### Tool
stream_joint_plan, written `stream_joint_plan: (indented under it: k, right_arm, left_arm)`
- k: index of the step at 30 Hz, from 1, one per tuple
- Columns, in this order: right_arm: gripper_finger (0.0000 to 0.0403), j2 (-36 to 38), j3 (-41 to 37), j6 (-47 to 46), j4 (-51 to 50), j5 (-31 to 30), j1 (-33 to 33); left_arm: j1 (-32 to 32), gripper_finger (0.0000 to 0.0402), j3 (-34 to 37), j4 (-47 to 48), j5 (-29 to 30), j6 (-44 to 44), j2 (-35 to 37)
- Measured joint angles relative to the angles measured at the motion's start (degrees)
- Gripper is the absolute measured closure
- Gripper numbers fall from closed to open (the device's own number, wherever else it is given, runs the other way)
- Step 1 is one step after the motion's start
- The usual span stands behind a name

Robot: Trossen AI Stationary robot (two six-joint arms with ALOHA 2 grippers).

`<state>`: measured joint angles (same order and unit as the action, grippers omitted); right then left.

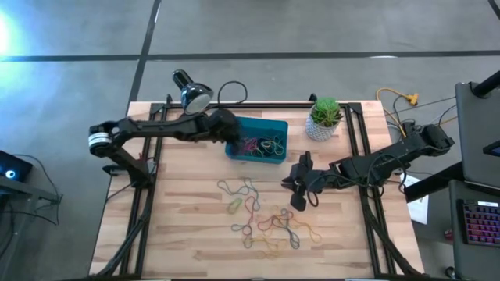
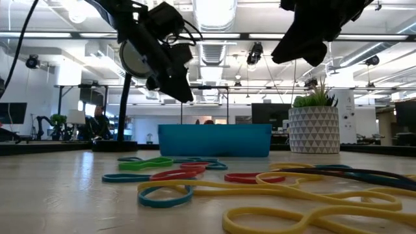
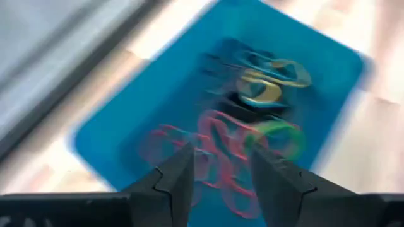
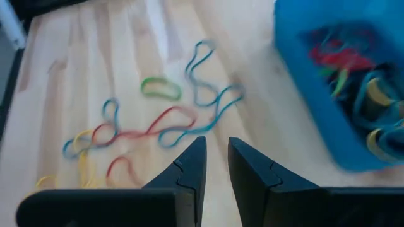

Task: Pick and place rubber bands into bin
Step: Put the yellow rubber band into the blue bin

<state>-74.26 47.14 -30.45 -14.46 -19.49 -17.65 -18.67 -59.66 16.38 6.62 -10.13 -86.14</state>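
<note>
A good many rubber bands point(image 1: 262, 145) already lie in the bin point(image 1: 275, 125); more wait on the counter point(image 1: 180, 218). Left claw point(image 3: 219, 165) hangs spread over the bin, empty; right claw point(image 4: 216, 161) hovers slightly parted, empty.

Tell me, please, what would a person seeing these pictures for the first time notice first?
Probably the shallow teal-blue plastic bin at the table's back middle, already holding a tangle of coloured rubber bands, with the left gripper hanging open over it. Next, the loose rubber bands scattered on the wooden table in front, the right gripper above their right edge.
</note>
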Motion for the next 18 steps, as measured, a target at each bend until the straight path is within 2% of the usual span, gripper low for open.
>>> stream_joint_plan:
  k: [4,8,13,18]
  right_arm:
    - [0.0346,0.00,-2.05,-1.51,-0.33,6.65,-0.05]
    - [0.0346,0.00,-4.14,-4.01,-0.33,11.87,-0.36]
    - [0.0346,0.00,-4.45,-3.23,1.88,13.53,-1.64]
    - [0.0344,-1.54,-4.45,-1.08,3.82,13.56,-2.12]
  left_arm:
    - [1.09,0.0265,0.02,2.54,-10.63,-0.13,2.15]
    - [4.30,0.0265,0.32,3.63,-16.51,0.29,5.37]
    - [9.19,0.0265,1.77,3.85,-16.86,1.99,9.44]
    - [11.21,0.0265,2.32,4.13,-16.18,1.92,10.88]
